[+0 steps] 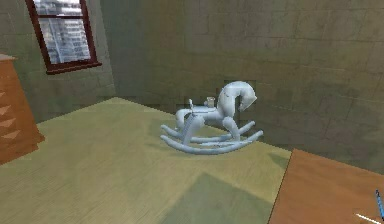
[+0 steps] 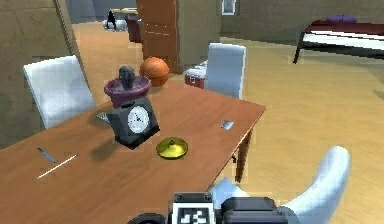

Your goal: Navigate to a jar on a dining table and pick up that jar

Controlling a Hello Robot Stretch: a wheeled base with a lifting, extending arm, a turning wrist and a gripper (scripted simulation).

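I cannot tell for sure which thing is the jar: a small dark lump [image 2: 125, 76] sits in the maroon bowl [image 2: 127, 91] of a dial scale [image 2: 133, 123] on the dining table [image 2: 205, 112]. A yellow disc [image 2: 172, 149] lies just beside the scale. My gripper [image 2: 152, 218] shows at the arm side view's bottom edge; I cannot tell whether it holds anything.

Ahead of you, a pale rocking horse [image 1: 212, 122] stands on the green floor [image 1: 100, 165] near the wall. Note the window [image 1: 65, 32] upper left, the dresser [image 1: 14, 112] at left, and the table [image 1: 320, 192] corner lower right.
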